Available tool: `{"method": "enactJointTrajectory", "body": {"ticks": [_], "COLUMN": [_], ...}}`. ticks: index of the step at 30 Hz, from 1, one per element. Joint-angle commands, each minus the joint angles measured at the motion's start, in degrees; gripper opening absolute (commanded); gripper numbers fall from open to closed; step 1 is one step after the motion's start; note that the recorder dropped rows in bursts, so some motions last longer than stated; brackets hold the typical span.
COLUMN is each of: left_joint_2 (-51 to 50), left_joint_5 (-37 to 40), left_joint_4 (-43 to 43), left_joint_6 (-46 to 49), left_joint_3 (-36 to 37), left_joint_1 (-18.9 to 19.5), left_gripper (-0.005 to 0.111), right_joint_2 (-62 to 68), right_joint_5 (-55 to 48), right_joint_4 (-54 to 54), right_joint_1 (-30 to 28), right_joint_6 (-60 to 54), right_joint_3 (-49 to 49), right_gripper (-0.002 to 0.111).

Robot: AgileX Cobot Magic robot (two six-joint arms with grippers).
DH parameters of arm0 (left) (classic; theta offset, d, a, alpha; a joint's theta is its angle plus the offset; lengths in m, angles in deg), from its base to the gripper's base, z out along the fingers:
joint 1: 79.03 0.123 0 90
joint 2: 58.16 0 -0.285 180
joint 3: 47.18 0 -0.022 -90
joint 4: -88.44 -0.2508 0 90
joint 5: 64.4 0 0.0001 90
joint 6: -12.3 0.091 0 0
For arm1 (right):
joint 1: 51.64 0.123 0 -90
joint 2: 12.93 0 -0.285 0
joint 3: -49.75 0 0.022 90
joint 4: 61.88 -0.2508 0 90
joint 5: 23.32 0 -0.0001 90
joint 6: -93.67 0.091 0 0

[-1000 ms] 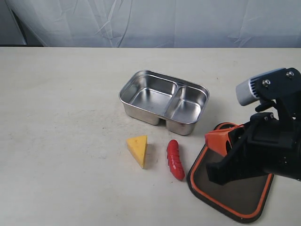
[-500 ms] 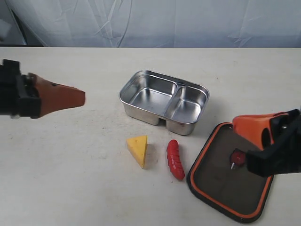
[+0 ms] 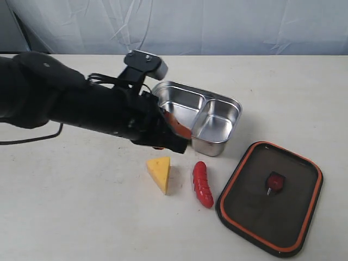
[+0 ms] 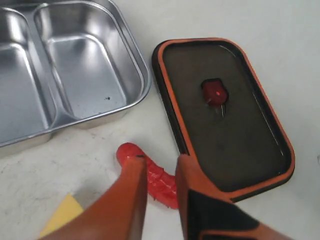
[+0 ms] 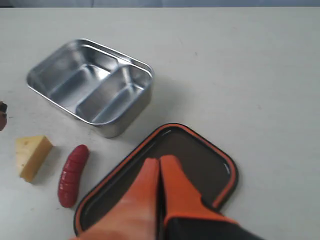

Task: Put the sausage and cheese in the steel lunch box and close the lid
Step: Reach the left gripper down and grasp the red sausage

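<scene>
My left arm (image 3: pixel 81 106) covers the steel lunch box (image 3: pixel 215 147) at its near-left wall. At my left wrist, my left gripper (image 4: pixel 161 161) hides part of the sausage (image 4: pixel 159 181), and the cheese (image 4: pixel 62 215) runs off frame. My right gripper (image 5: pixel 159 162) blocks the middle of the lid (image 5: pixel 200 160).

The left arm (image 3: pixel 81 106) hangs above the sausage (image 3: pixel 203 185); the lid (image 3: pixel 288 217) lies unobstructed.

Steel lunch box (image 3: pixel 209 147) empty; yellow cheese (image 3: pixel 160 173) and red sausage (image 3: pixel 203 184) side by side beside it; lid (image 3: pixel 250 202) flat nearby, seemingly underside up.
</scene>
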Motion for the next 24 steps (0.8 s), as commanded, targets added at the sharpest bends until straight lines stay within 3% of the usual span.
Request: {"method": "enactJointTrajectory", "body": {"ticks": [1, 7, 10, 15, 18, 21, 24], "left_joint_2": [-5.8, -9.7, -10.2, -10.6, -11.7, -13.0, -14.1], "left_joint_5": [1.8, 1.1, 2.3, 2.0, 1.7, 1.7, 1.6], "left_joint_4": [-3.3, 7.3, 4.7, -14.0, -26.2, -32.1, -36.6], "left_joint_6": [-3.3, -3.1, -5.9, -21.4, -34.7, -43.5, -47.8], "left_joint_3": [-4.4, -8.9, -10.4, -10.6, -11.2, -12.0, -12.5], "left_joint_1": [-2.0, -3.0, -3.1, -5.7, -7.8, -9.3, -10.1], "left_gripper": [0.023, 0.023, 0.023, 0.023, 0.030, 0.042, 0.044], "right_joint_2": [-0.4, -0.4, -0.4, -0.4, -0.4, -0.4, -0.4], "right_joint_5": [-4.0, -4.2, -4.2, -3.9, -3.9, -3.9, -3.9], "right_joint_4": [2.9, 3.5, 3.6, 4.4, 4.4, 4.4, 4.4], "right_joint_1": [0.2, 0.2, 0.2, 0.2, 0.2, 0.2, 0.2], "right_joint_6": [0.2, 0.2, 0.2, 0.4, 0.7, 0.8, 0.8], "right_joint_3": [-0.4, -0.4, -0.3, 0.6, 0.6, 0.6, 0.6], "right_gripper": [0.000, 0.000, 0.000, 0.000, 0.000, 0.000, 0.000]}}
